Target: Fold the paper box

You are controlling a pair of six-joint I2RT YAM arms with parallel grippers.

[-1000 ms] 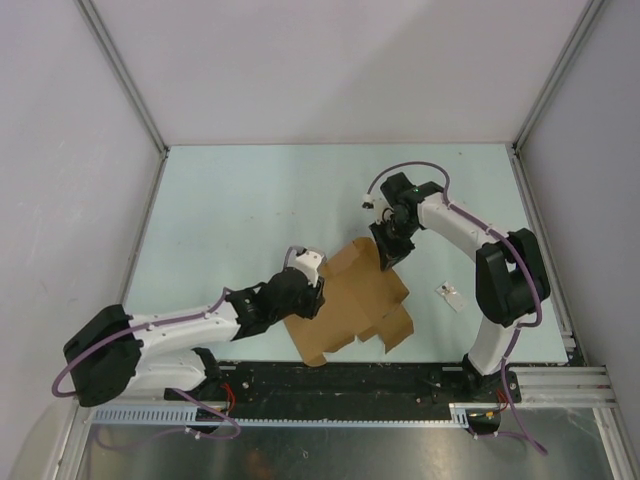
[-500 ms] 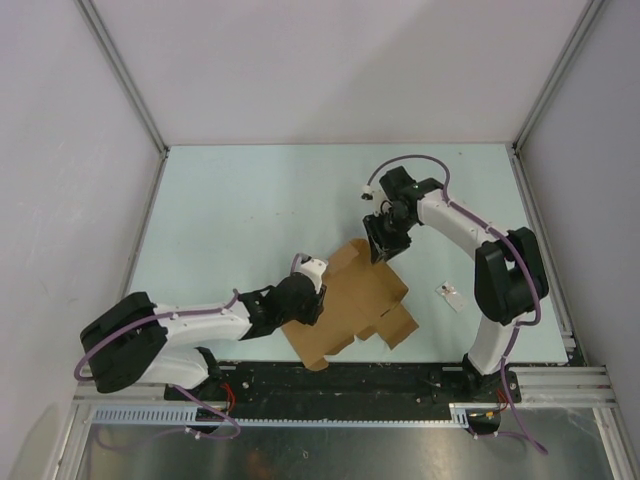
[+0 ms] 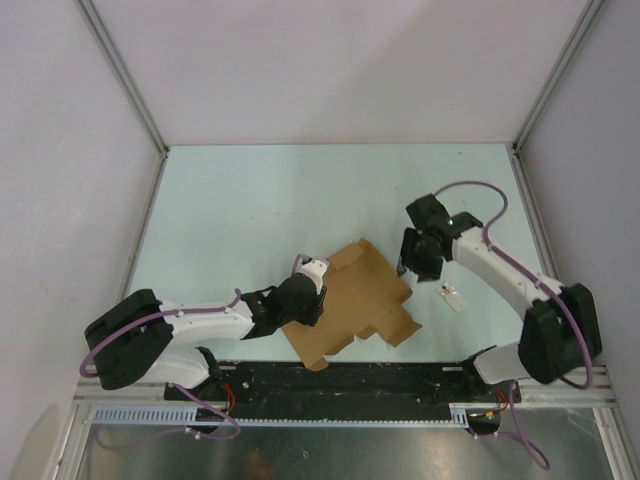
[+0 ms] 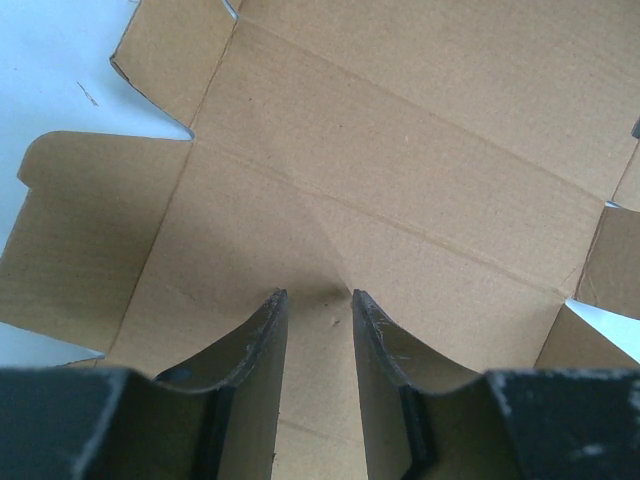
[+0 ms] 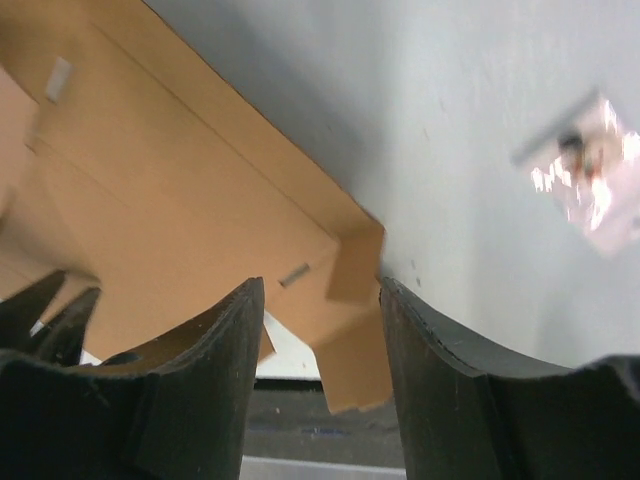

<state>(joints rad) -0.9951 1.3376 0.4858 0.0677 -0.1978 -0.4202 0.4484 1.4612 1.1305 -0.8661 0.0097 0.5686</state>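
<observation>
The unfolded paper box (image 3: 355, 300) lies flat on the near middle of the tabletop (image 3: 250, 210); the left tool (image 4: 315, 295), slightly open and empty, touches its left part, and the right tool (image 5: 320, 285), wide open and empty, hangs above its right edge.

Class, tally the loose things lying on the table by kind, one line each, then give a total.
Paper box, a flat brown cardboard sheet: 1
Small silvery packet: 1
Total: 2
</observation>
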